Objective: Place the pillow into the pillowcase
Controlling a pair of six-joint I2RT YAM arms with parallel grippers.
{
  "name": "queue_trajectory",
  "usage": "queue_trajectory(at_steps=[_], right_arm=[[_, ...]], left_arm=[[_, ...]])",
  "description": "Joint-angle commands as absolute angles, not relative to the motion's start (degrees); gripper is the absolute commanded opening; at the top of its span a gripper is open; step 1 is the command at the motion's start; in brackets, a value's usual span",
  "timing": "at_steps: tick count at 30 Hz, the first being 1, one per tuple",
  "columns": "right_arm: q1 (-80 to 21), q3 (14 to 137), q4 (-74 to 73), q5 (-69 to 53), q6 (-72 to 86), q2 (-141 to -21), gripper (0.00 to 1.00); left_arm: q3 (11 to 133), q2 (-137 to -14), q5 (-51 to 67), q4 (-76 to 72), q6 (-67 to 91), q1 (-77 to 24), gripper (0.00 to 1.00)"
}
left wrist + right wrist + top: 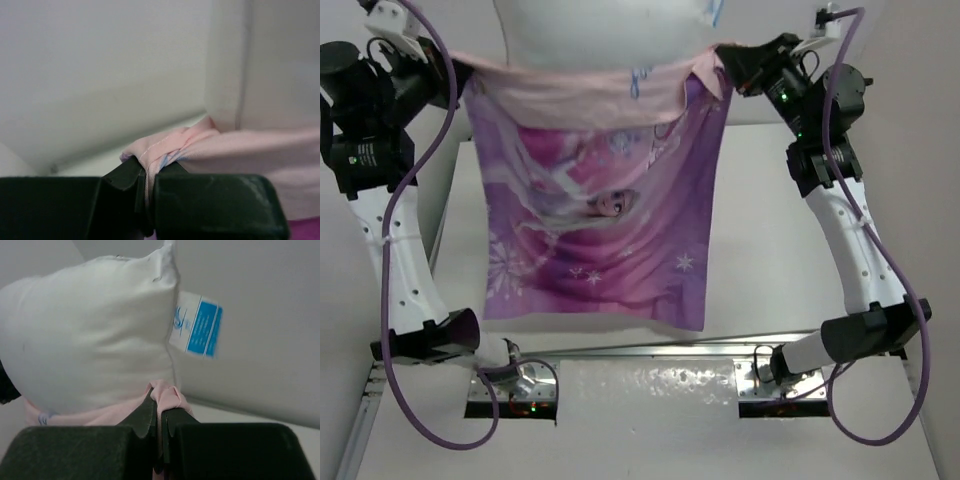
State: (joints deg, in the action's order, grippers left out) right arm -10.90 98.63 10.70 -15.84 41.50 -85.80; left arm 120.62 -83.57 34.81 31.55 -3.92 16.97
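So the pillow (600, 35) sits at the far end of the table (770, 250), and the pillowcase (600, 230) hangs spread out in the air nearer the arm bases, right in front of it. The case's far edge laps against the pillow's near end. The left gripper (455, 78) pinches the case's far-left corner, and the right gripper (725, 62) pinches the far-right one, so the edge runs between them. In the right wrist view the pillow sits just behind that pinched corner, with its label (196, 330) hanging off its right side.
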Motion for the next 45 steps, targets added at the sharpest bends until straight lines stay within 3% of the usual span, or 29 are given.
queue_trajectory(at_steps=[1, 2, 3, 4, 6, 8, 9, 12, 14, 16, 17, 19, 21, 22, 25, 28, 29, 31, 32, 33, 35, 37, 38, 39, 40, 41, 42, 43, 45], right_arm=[[-7.3, 95.77, 17.86, -10.09, 41.39, -85.93, 0.0], [-7.29, 101.2, 12.27, -10.89, 40.79, -89.96, 0.0], [-7.29, 120.48, 8.65, -10.12, 38.52, -92.7, 0.0], [-7.38, 133.38, 5.83, -6.19, 35.02, -96.2, 0.0], [-7.29, 155.28, 8.95, -0.56, 33.32, -102.11, 0.0], [-7.29, 146.49, 12.89, 0.88, 29.72, -94.27, 0.0], [-7.29, 118.23, 19.27, 0.53, 30.66, -81.25, 0.0], [-7.73, 92.76, 21.32, -2.61, 36.38, -80.73, 0.0], [-8.09, 95.43, 14.8, -8.83, 39.19, -87.07, 0.0], [-7.74, 115.75, 10.48, -7.22, 36.93, -93.21, 0.0], [-7.73, 138.03, 6.72, -3.73, 35.26, -96.21, 0.0], [-7.73, 150.34, 3.36, -0.46, 31.65, -100.36, 0.0], [-7.82, 131.09, 1.92, -1.93, 29.79, -93.38, 0.0], [-8.61, 97.89, 16.9, -2.98, 31.27, -83.86, 0.0], [-10.81, 91.72, 10.18, -9.64, 37.79, -89.0, 0.0], [-11.16, 134.92, -3.39, -8.91, 35.96, -103.49, 0.0], [-11.25, 160.15, -1.86, -5.74, 35.69, -110.67, 0.0], [-10.55, 150.12, -5.41, -5.27, 31.94, -100.79, 0.0], [-11.42, 110.44, 2.99, -4.14, 30.08, -83.58, 0.0], [-12.21, 89.77, 16.39, -2.13, 33.63, -78.54, 0.0], [-11.43, 72.11, 17.38, -6.22, 39.45, -81.96, 0.0], [-11.51, 72.34, 18.58, -12.0, 42.87, -85.77, 0.0], [-11.34, 81.12, 18.46, -12.13, 43.5, -86.83, 0.0], [-11.51, 106.18, 7.49, -10.39, 40.81, -90.66, 0.0], [-11.77, 106.43, 1.38, -10.37, 38.08, -94.53, 0.0], [-11.78, 134.02, -3.47, -10.02, 35.97, -98.92, 0.0], [-11.78, 142.13, -6.65, -10.54, 35.51, -102.53, 0.0], [-11.78, 145.16, -14.86, -11.24, 34.38, -103.87, 0.0], [-14.05, 115.91, -12.17, -11.08, 32.25, -97.34, 0.0]], left_arm=[[119.91, -86.63, 23.85, 37.51, -4.76, 20.2, 0.0], [131.8, -96.93, 23.3, 41.18, -3.27, 20.74, 0.0], [163.07, -103.12, 22.94, 45.57, -2.56, 20.83, 0.0], [165.82, -105.36, 24.85, 40.66, -1.59, 20.83, 0.0], [128.65, -80.6, 22.69, 5.25, -1.05, 20.83, 0.0], [136.6, -81.96, 24.24, 11.18, -1.94, 20.83, 0.0], [144.15, -84.35, 25.91, 26.48, -3.06, 20.83, 0.0], [117.82, -82.8, 28.75, 32.69, -5.54, 20.39, 0.0], [120.19, -90.11, 28.47, 36.01, -4.4, 20.39, 0.0], [160.68, -101.46, 27.6, 44.55, -0.82, 20.83, 0.0], [166.58, -98.99, 28.12, 29.59, -0.62, 20.92, 0.0], [124.42, -75.63, 26.46, 5.82, -3.4, 20.92, 0.0], [126.91, -77.59, 34.22, 21.44, -4.57, 20.57, 0.0], [117.08, -80.13, 34.71, 33.97, -8.83, 18.57, 0.0], [106.34, -90.27, 27.01, 41.63, -12.56, 18.63, 0.0], [166.99, -107.29, 31.72, 58.88, -3.43, 21.71, 0.0], [135.75, -95.39, 29.64, 28.69, -2.04, 21.71, 0.0], [119.93, -76.81, 29.52, 23.51, -8.82, 20.4, 0.0], [115.53, -76.56, 31.71, 30.86, -11.14, 19.78, 0.0], [110.53, -76.9, 32.6, 37.55, -15.43, 19.25, 0.0], [90.57, -78.39, 30.33, 42.36, -20.64, 19.51, 0.0], [87.19, -83.63, 30.14, 43.33, -21.1, 19.51, 0.0], [99.8, -86.11, 30.49, 47.42, -20.92, 19.6, 0.0], [111.42, -92.05, 31.54, 51.9, -19.18, 19.95, 0.0], [124.15, -95.68, 31.38, 53.68, -18.38, 20.39, 0.0], [149.94, -98.67, 27.11, 54.22, -17.59, 20.74, 0.0], [155.95, -100.53, 26.46, 54.14, -17.49, 20.74, 0.0], [154.18, -97.41, 26.98, 54.49, -18.62, 20.83, 0.0], [113.82, -88.03, 28.73, 47.77, -20.12, 20.74, 0.0]])
